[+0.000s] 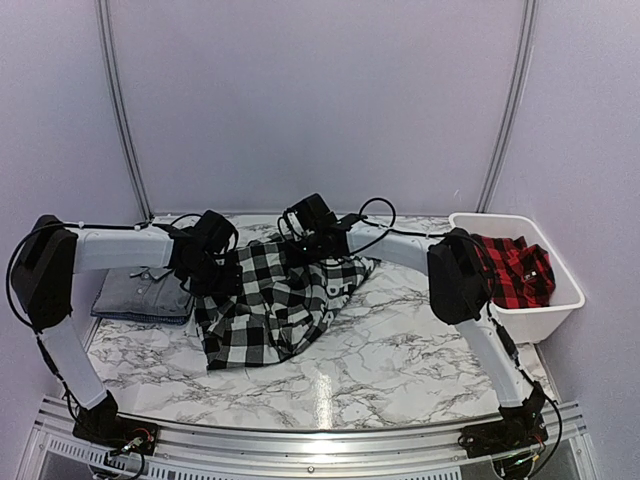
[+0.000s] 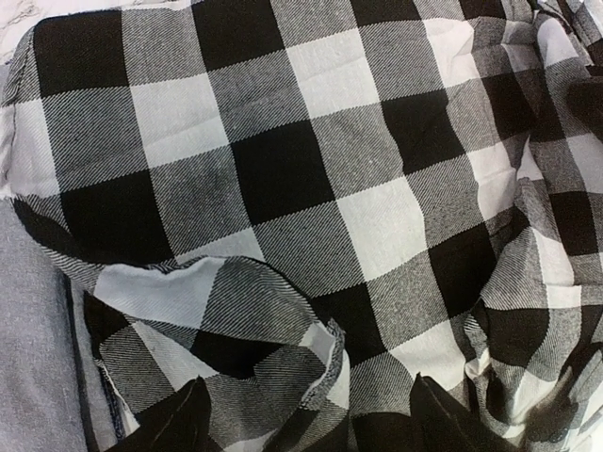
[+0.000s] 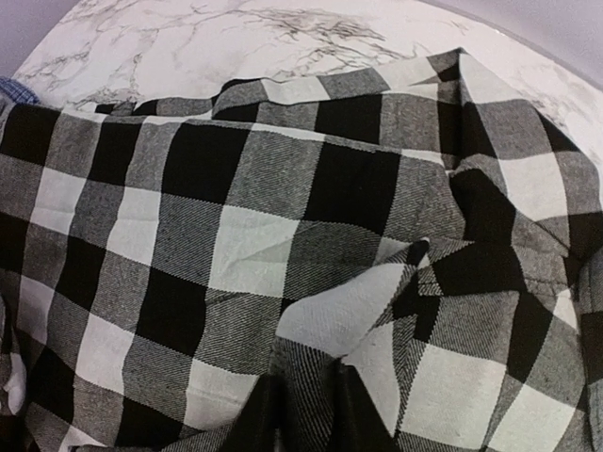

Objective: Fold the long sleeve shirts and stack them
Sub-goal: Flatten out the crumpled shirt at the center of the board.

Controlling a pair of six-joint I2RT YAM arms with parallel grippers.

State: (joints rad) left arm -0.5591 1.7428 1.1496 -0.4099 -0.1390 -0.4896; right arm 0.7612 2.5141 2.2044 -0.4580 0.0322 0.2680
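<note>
A large black-and-white checked shirt (image 1: 265,310) lies crumpled on the middle of the marble table (image 1: 400,360). My left gripper (image 1: 213,275) hovers over its left edge. In the left wrist view this gripper (image 2: 311,424) is open, its fingers (image 2: 179,419) wide apart either side of a loose fold of the checked shirt (image 2: 311,188). My right gripper (image 1: 298,245) is at the shirt's far edge. The right wrist view shows it (image 3: 303,419) closing on a raised ridge of the checked shirt (image 3: 236,235). A folded grey shirt (image 1: 135,293) lies at the left. A red-and-black checked shirt (image 1: 512,270) fills the bin.
The white plastic bin (image 1: 535,318) stands at the table's right edge. The grey shirt (image 2: 33,339) lies right beside the checked shirt's left edge. Bare marble (image 3: 217,42) shows beyond the checked shirt. Purple walls close in the back and sides.
</note>
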